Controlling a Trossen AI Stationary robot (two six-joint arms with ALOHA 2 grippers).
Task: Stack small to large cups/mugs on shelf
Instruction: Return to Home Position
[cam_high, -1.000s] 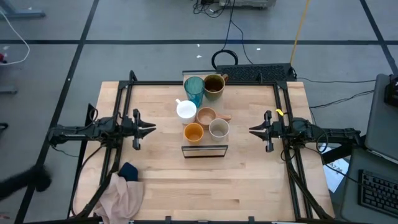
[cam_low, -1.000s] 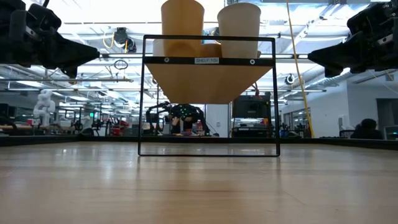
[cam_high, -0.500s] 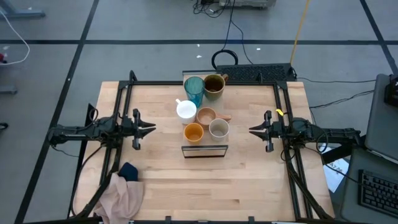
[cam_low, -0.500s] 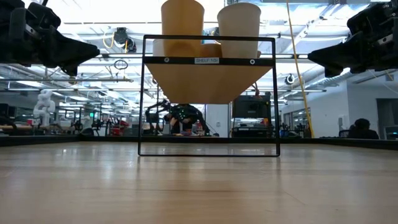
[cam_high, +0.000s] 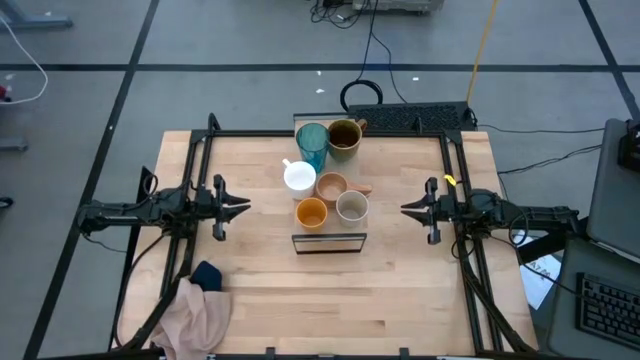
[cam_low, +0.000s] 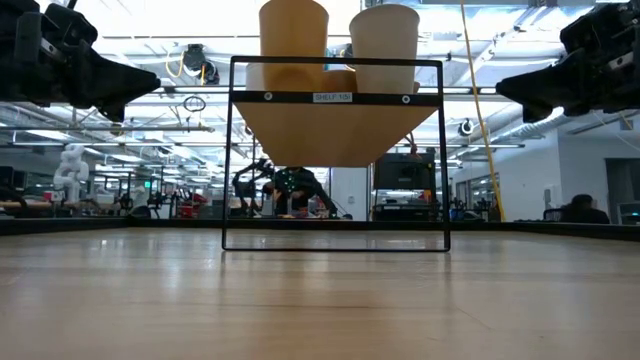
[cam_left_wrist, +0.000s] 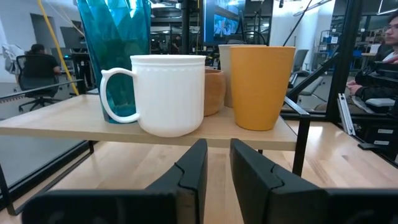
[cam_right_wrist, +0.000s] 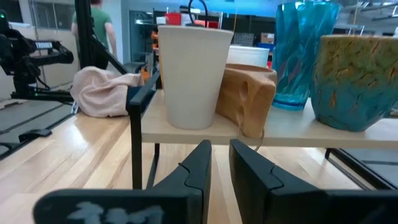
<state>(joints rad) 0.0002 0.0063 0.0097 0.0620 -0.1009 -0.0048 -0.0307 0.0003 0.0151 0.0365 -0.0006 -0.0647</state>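
Six cups (cam_high: 329, 186) stand on the shelf (cam_high: 329, 240); left end effector (cam_high: 243, 208) and right end effector (cam_high: 407, 209) hover beside it, nearly closed, empty.

Both dark arms are reaching inward from opposite sides of the table, held level above its surface and facing each other. The left gripper (cam_high: 243, 208) is hanging over the left half, its jaws standing nearly together with only a narrow gap and nothing between them. The right gripper (cam_high: 405, 209) is mirroring it over the right half, jaws likewise almost closed and empty.
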